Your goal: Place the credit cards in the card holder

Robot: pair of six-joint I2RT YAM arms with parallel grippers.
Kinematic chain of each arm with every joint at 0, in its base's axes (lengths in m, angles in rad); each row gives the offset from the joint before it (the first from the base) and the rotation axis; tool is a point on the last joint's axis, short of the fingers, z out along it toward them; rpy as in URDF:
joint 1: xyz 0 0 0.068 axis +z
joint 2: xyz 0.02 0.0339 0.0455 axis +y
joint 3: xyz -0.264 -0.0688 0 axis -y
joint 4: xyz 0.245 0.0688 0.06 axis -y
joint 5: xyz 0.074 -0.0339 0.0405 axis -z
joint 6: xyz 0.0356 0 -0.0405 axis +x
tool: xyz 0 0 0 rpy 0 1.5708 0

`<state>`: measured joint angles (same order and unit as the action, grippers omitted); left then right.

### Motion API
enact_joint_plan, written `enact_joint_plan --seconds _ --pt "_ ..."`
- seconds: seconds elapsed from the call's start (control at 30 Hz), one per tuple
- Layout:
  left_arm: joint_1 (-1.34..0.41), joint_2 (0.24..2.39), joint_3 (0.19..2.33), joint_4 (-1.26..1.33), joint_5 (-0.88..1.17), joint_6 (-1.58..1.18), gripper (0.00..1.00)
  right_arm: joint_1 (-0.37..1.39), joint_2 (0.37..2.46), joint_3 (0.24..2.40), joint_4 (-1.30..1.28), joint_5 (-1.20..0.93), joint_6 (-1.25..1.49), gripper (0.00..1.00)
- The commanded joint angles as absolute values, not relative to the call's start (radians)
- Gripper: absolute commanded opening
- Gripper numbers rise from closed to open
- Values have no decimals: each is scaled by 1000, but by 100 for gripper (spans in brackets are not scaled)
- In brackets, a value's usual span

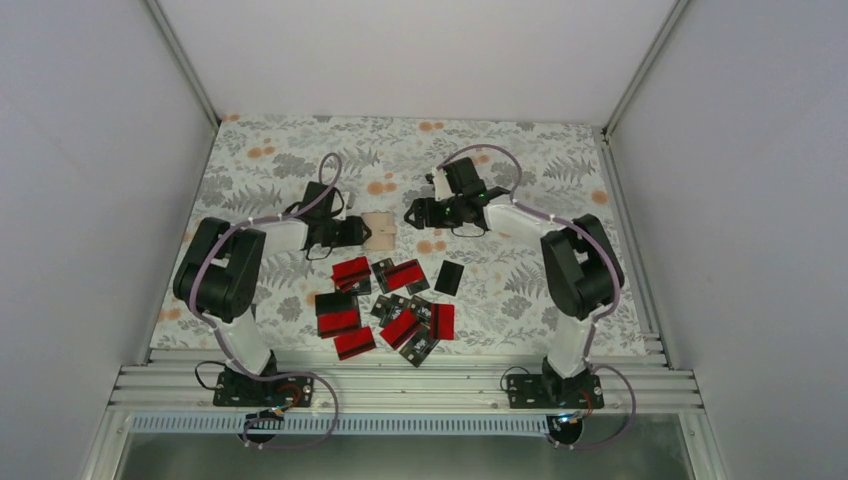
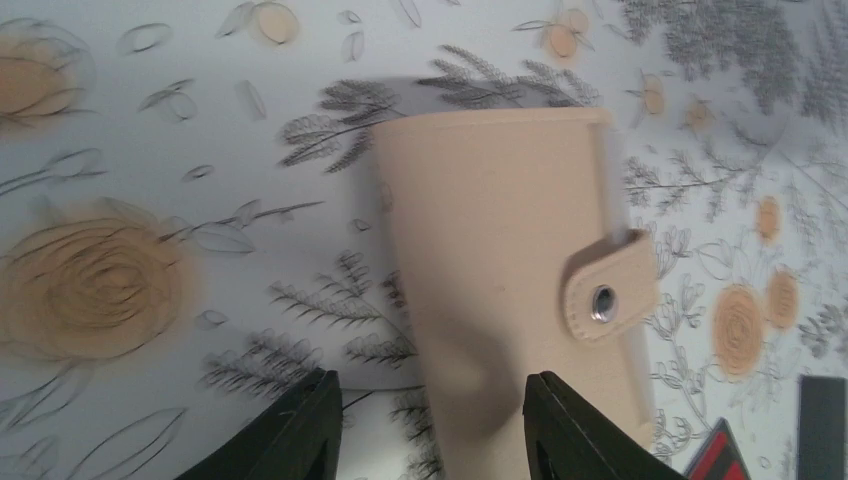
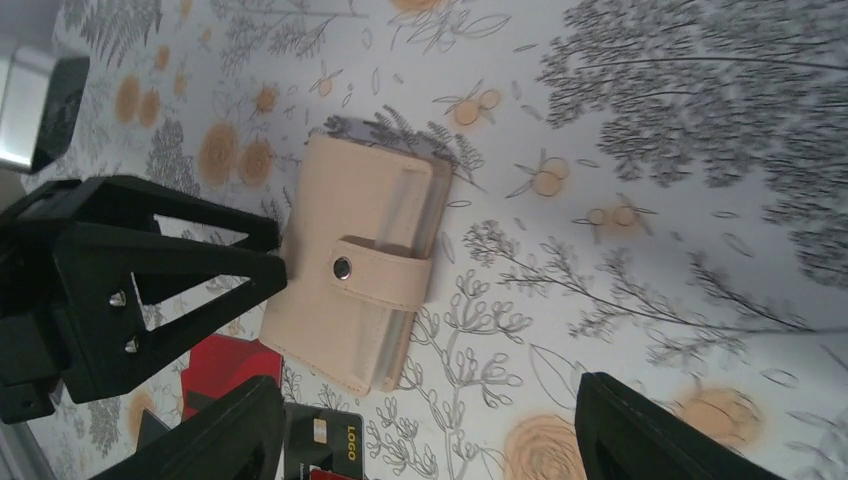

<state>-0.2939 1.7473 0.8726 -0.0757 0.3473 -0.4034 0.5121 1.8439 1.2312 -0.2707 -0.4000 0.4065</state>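
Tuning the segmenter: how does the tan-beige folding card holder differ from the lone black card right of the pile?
Colour: the tan-beige folding card holder is pale, the lone black card dark. Build: the holder is a thick folded case shut by a snap strap; the card is one thin sheet. Place: the holder lies beyond the pile of red-and-black cards; the card just right of it. Both are rectangular, flat on the floral table cover.

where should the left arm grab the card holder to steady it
Probably the bare end nearest the left gripper, fingers coming down from above across the short width. The card holder lies flat and closed, and its snap strap wraps one long edge farther along, leaving that end clear.
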Motion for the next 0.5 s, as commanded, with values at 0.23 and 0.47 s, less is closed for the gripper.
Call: enact_joint_plan --seconds 0.23,0.47 --pt "-286 1891 925 14 545 -335 31 532 2019 1357 -298 -607 422 64" --pt "-287 1908 905 106 645 -407 10 533 2085 1383 -295 -641 436 58"
